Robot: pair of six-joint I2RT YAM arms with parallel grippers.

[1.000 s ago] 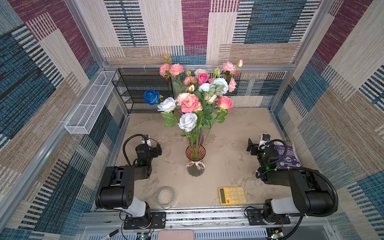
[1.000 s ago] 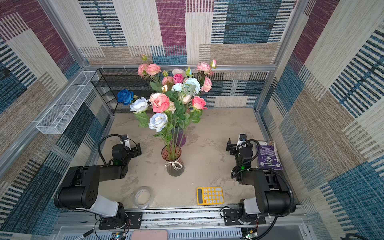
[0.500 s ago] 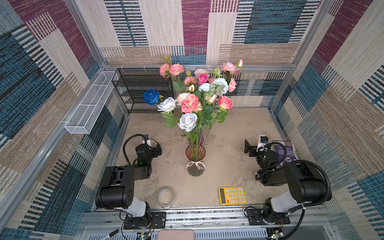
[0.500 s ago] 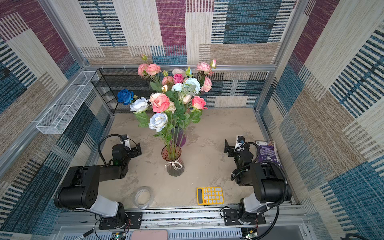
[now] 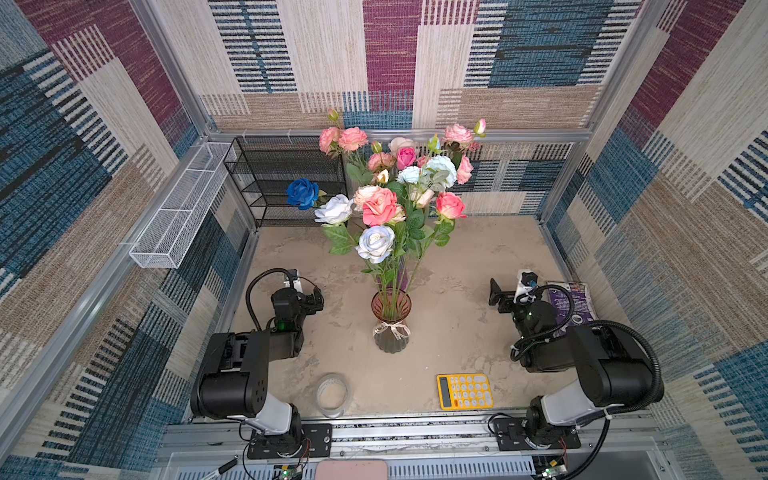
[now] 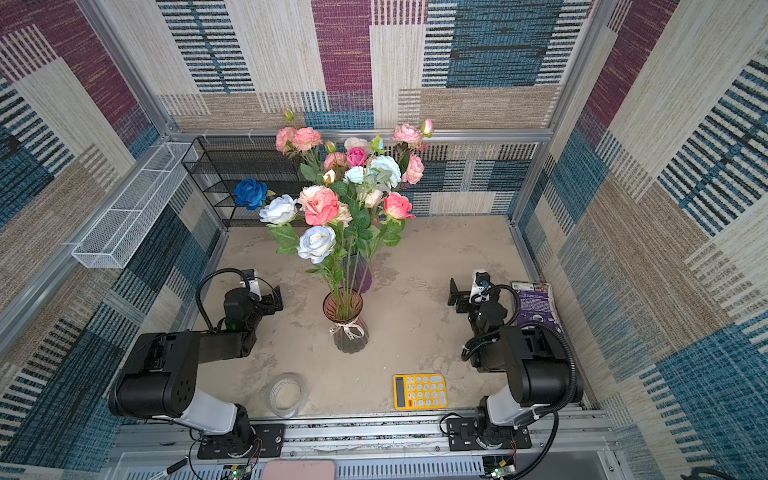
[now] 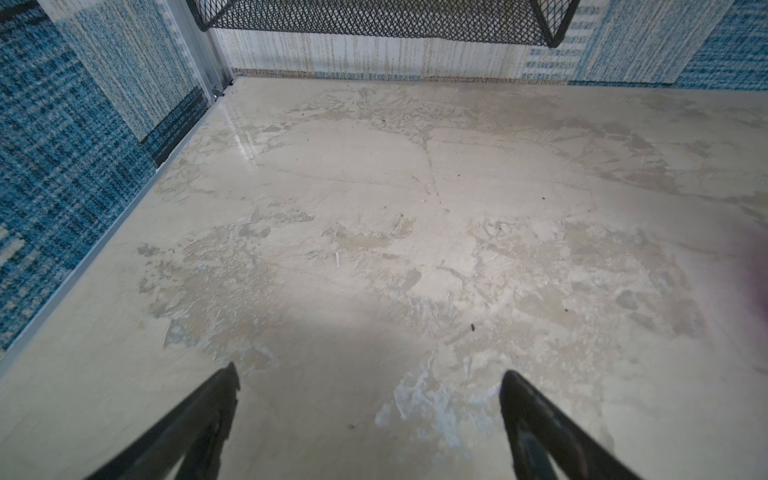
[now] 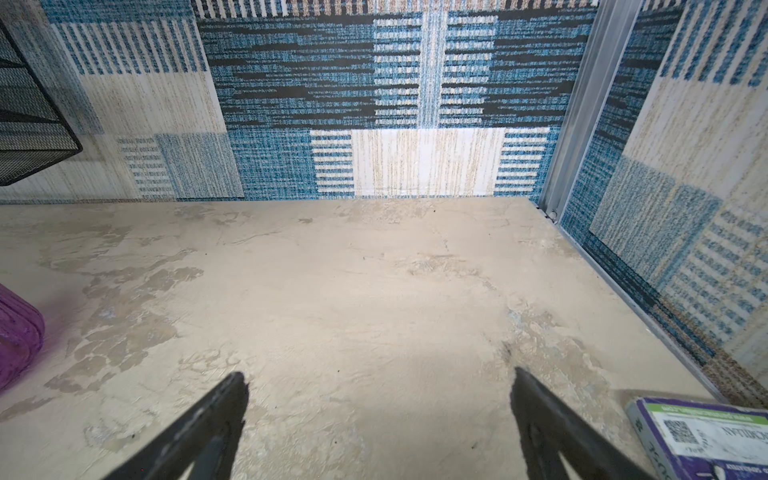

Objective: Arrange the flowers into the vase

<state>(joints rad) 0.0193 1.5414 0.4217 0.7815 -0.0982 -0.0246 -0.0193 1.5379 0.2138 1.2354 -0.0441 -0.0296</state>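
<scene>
The flowers (image 5: 380, 205) (image 6: 322, 205) stand as a bunch of pink, peach, white and pale blue roses at the middle of the table in both top views. One deep blue rose (image 5: 302, 193) leans out to the left. Green stems run down into a reddish glass vase (image 5: 390, 322) (image 6: 348, 328) with a twine bow. My left gripper (image 5: 316, 298) (image 6: 276, 300) (image 7: 370, 374) rests low, left of the vase, open and empty. My right gripper (image 5: 496, 296) (image 6: 455, 296) (image 8: 378, 376) sits right of the vase, open and empty over bare table.
A purple vase (image 6: 358, 272) (image 8: 16, 332) stands just behind the reddish one, half hidden by leaves. A yellow calculator (image 5: 464, 390) and a tape roll (image 5: 332, 392) lie near the front edge. A purple box (image 5: 571, 301) lies right. A black mesh shelf (image 5: 291, 178) stands back left.
My right arm has drawn in and its gripper has shifted a little to the left, still open. The left arm and the flowers have not moved.
</scene>
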